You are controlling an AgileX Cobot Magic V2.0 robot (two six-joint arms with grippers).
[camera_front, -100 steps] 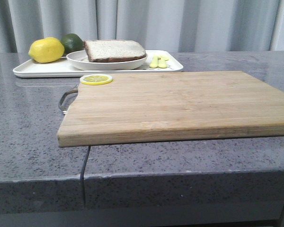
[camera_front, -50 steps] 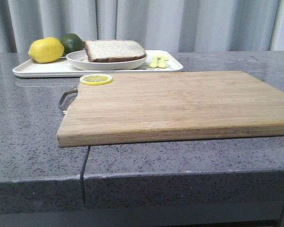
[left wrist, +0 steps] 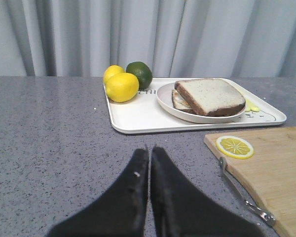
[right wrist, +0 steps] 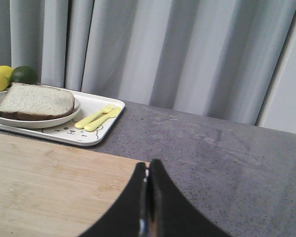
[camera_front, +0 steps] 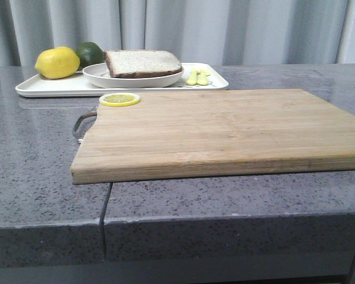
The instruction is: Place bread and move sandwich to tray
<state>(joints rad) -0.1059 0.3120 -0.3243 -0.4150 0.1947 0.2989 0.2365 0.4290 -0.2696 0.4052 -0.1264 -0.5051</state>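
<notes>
Your left hand (left wrist: pixel 148 170) is closed, fingers pressed together with nothing between them, sitting low over the bare grey surface (camera_front: pixel 35 165) left of the cutting board (camera_front: pixel 219 131). Your right hand (right wrist: pixel 148 185) is also closed and empty, over the right far part of the board near its edge. Neither hand shows in the front view. The sandwich (left wrist: pixel 207 97) sits in the round white plate (left wrist: pixel 167 101), and the plate is on the tray (left wrist: pixel 138 116) at the far left of the surface. The bread (camera_front: pixel 143 62) is the top slice, dark crust facing you; egg white is just visible under it in the left wrist view. From your left hand the sandwich is farther away and to the right, well apart. From your right hand it is far and to the left, well apart. Also on the tray: two lemons (left wrist: pixel 122 87) and a lime (left wrist: pixel 139 74) at the left end, and a yellow fork and spoon (right wrist: pixel 97 117) right of the plate. A lemon slice (camera_front: pixel 119 99) lies on the board's far-left corner, just beside the tray. The board's metal handle (left wrist: pixel 244 195) sticks out on its left side.
</notes>
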